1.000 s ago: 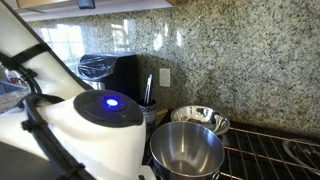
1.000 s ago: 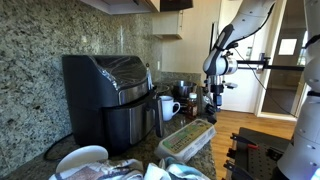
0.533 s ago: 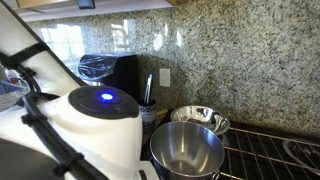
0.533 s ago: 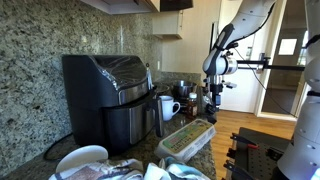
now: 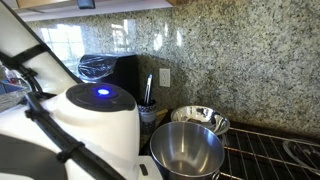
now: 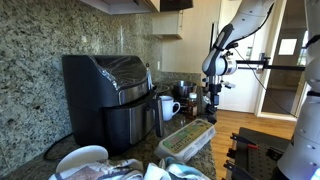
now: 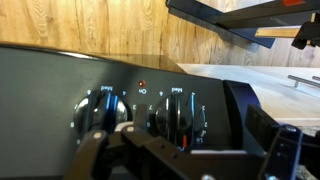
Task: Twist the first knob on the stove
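Knobs [image 7: 100,112]: wrist view only | jaws apart, seemingly near | stove grates [image 5: 262,153]: exterior view

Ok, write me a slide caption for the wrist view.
Open gripper facing the dark front of the stove, where two black knobs sit side by side.

Daylit kitchen, fairly bright overall. In an exterior view the window [image 5: 60,40] at 10 o'clock is blown out. The robot arm [image 5: 70,135] at 8 o'clock sits so close to the lens that it goes soft and overexposed, and a blue light [image 5: 98,96] glows on it. The steel pot [image 5: 187,152] at 6 o'clock shows soft rim highlights. In an exterior view the doorway [image 6: 285,75] at 3 o'clock is washed out. The air fryer [image 6: 112,100] is dark with glare on top (wrinkled, shiny), and the white bowl [image 6: 82,160] at 7 o'clock is blurred. In the wrist view the stove [image 7: 50,80] panel is dim and its knobs [image 7: 172,112] soft, while the wood surface [image 7: 90,25] at 12 o'clock is bright.
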